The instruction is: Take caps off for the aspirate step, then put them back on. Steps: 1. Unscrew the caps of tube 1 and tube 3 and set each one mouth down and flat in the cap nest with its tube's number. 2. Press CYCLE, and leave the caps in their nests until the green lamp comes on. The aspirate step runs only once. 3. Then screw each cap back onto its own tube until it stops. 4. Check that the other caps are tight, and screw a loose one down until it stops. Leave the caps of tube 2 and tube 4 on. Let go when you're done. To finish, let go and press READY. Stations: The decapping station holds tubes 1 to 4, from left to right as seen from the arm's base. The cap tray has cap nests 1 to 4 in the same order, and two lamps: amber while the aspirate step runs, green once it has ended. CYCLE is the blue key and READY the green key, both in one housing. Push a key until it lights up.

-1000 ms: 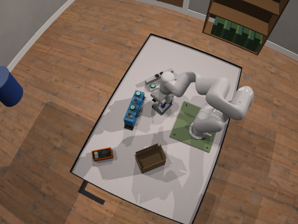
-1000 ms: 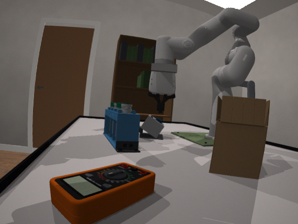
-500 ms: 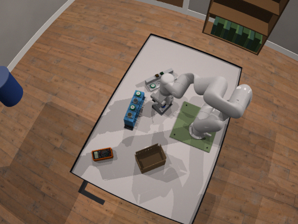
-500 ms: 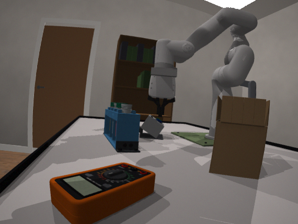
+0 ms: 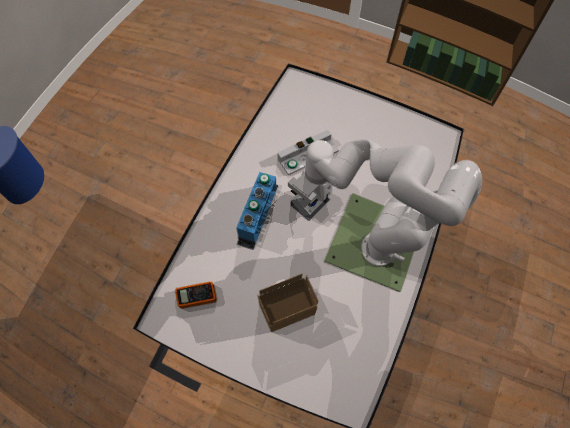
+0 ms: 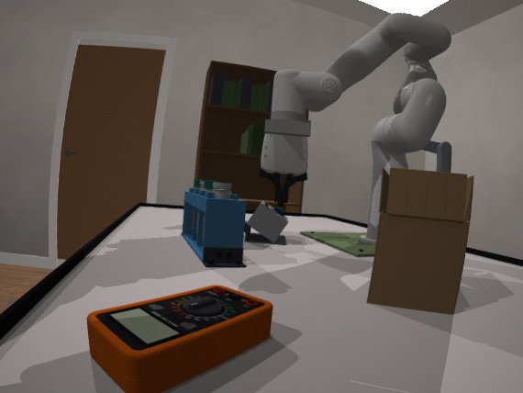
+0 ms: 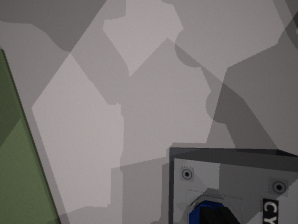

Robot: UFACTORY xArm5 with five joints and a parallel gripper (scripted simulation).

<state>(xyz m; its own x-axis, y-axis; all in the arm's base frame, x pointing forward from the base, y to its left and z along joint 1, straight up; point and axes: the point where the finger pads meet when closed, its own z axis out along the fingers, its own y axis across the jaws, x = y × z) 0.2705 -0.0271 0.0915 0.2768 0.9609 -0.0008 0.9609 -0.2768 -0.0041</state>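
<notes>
Gripper (image 6: 283, 202) fingers pressed together, empty — right over blue CYCLE key (image 7: 209, 214) | key housing (image 6: 267, 222) beside decapping station (image 5: 256, 209) | cap tray (image 5: 298, 155) behind.

Blue key (image 7: 209, 214) cut off; label (image 7: 270, 214) too — partly.

Glossy white arm (image 5: 400, 172) — rounded segments, grey wrist band, black fingers (image 6: 283, 188)

Grey walls, wood plank floor (image 5: 100, 150), brown door (image 6: 107, 147), bookshelf (image 6: 205, 138)
</notes>
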